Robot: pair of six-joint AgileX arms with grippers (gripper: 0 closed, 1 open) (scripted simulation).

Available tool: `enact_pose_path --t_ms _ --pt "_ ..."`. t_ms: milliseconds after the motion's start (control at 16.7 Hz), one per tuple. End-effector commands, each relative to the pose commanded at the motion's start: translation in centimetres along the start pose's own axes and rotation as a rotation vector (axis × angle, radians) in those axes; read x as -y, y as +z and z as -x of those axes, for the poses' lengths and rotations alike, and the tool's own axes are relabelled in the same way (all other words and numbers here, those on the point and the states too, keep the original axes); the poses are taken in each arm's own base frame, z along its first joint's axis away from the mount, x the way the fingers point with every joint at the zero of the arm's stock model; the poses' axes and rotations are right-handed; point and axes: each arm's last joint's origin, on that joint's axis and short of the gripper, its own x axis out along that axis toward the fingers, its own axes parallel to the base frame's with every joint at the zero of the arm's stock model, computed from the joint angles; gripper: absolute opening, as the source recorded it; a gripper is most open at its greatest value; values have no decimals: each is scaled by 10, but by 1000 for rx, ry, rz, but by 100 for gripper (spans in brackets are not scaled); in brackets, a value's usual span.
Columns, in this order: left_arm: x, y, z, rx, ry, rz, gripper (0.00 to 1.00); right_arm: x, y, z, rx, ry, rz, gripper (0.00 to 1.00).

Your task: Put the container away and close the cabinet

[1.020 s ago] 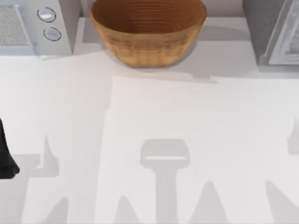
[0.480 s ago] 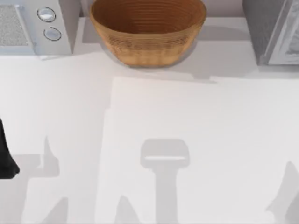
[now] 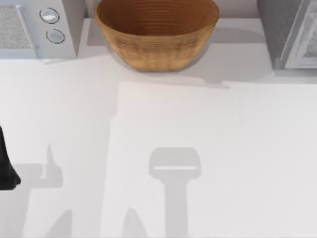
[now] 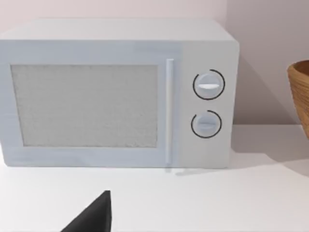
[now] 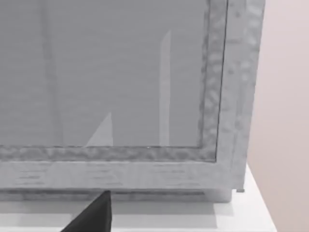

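Along white table's (image 3: 208,148) rear: microwave (image 3: 34,27); basket (image 3: 156,32); cabinet (image 3: 292,34).

The cabinet (image 3: 287,34) is standing at the far right corner of the table (image 3: 208,148), at the back, and is running off the top view's right edge. It is showing a mottled grey body there, with a paler framed panel lying at a slant along its right part. In the right wrist view the cabinet (image 5: 120,166) is presenting its front: a smooth, flat grey panel sitting inside a speckled grey frame, with a paler band running below. It is resting upright and square on the white surface. Whether the front is sitting fully closed cannot be determined.
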Motion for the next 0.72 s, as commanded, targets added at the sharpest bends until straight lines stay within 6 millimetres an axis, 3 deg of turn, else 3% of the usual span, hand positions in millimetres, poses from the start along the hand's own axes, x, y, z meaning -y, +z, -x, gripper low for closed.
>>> enact_pose_path --t_ms 240,420,540,720 --pt "0 0 0 0 0 0 100 -1 0 0 -2 2 -4 100" --pt "0 0 0 0 0 0 100 10 10 -6 0 3 -7 100" --pt "0 0 0 0 0 0 100 25 27 -13 3 3 1 100" --pt "0 0 0 0 0 0 100 50 69 -25 5 3 8 100"
